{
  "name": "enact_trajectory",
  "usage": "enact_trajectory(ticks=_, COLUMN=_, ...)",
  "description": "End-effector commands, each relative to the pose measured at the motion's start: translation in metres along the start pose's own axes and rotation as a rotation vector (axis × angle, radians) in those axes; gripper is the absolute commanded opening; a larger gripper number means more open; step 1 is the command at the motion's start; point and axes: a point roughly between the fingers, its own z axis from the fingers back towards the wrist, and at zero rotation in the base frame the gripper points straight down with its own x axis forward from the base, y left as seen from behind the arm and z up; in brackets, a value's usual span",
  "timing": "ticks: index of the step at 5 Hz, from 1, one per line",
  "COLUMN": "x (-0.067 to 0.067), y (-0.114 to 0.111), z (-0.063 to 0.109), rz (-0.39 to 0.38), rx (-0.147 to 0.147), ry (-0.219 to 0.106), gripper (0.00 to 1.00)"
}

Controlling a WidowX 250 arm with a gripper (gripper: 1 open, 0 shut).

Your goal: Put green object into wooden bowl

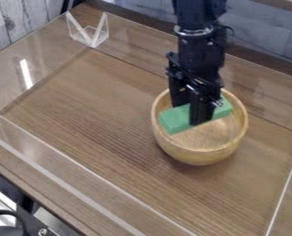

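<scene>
The wooden bowl (204,143) is round and light tan and sits on the table at the right of centre. My black gripper (197,109) points almost straight down over the bowl's opening. It is shut on the green object (179,118), a small bright green block held between the fingers. The block hangs just above the bowl's inside, over its near-left part, with its other end (225,108) showing to the right of the fingers.
A brown wood-grain table (87,111) is ringed by low clear plastic walls (19,69). A small clear stand (87,29) sits at the back left. A wall edge runs along the front left (62,166).
</scene>
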Motion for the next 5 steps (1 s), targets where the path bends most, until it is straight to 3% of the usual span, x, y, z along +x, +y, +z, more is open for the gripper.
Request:
enact_trajectory(ticks=1, x=0.005, y=-0.001, z=0.024, rz=0.018, rx=0.025, ry=-0.071, gripper=0.00)
enact_trajectory(ticks=3, x=0.014, y=0.014, z=0.010, rz=-0.054, rx=0.023, ry=-0.062, gripper=0.00)
enact_trajectory(ticks=4, x=0.016, y=0.027, z=0.007, rz=-0.074, rx=0.022, ry=-0.059, gripper=1.00)
enact_trajectory(ticks=5, x=0.020, y=0.042, z=0.007, rz=-0.088, rx=0.025, ry=-0.059, gripper=1.00)
